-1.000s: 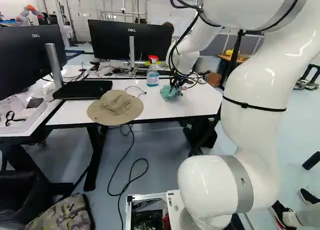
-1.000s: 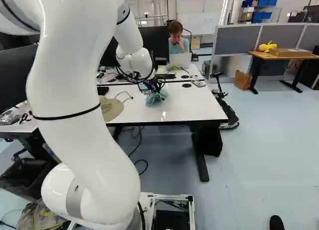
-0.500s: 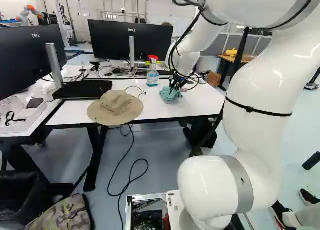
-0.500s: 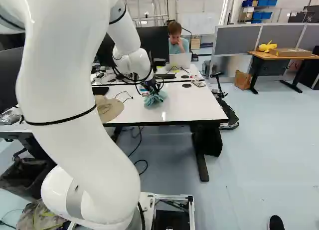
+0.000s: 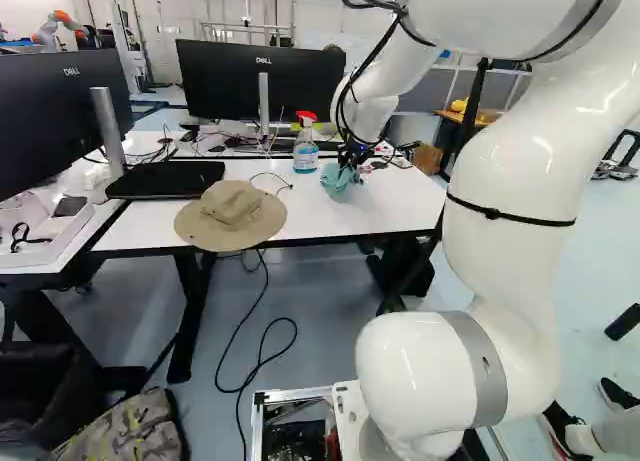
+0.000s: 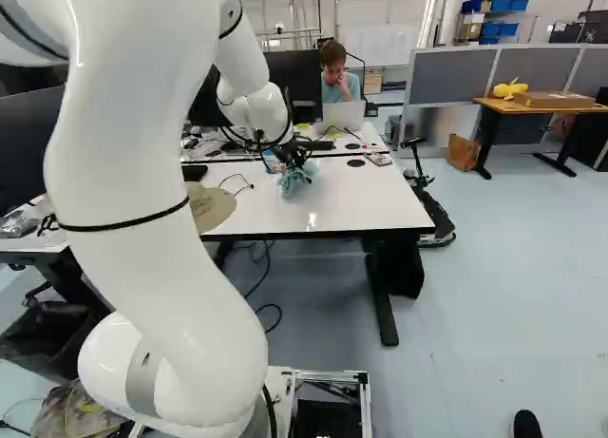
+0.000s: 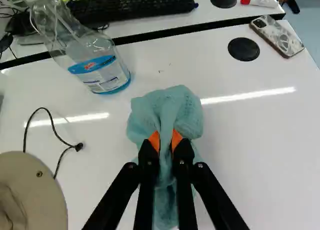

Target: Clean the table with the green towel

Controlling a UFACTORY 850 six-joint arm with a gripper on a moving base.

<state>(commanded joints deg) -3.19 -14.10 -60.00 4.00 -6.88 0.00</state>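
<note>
Gripper (image 7: 166, 145)'s pinching the green towel (image 7: 172, 110) btw its orange pads, cloth bunched up, prob so a thick wad does the wiping w/o the fingers scraping. Towel's on or just above the white table (image 7: 240, 175), can't tell which from my end. Bucket hat (image 7: 30, 190) sits off to one side, spray bottle (image 7: 95, 60) upright a bit ahead, prob parked there to leave wiping room. Phone (image 7: 277, 35)'s at the far edge, prob for the same reason imo.

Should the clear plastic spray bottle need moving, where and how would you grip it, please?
Probably around the bottle's upright body, level from the near side of the white table: a red trigger head tops it, the black keyboard lies behind.
</note>
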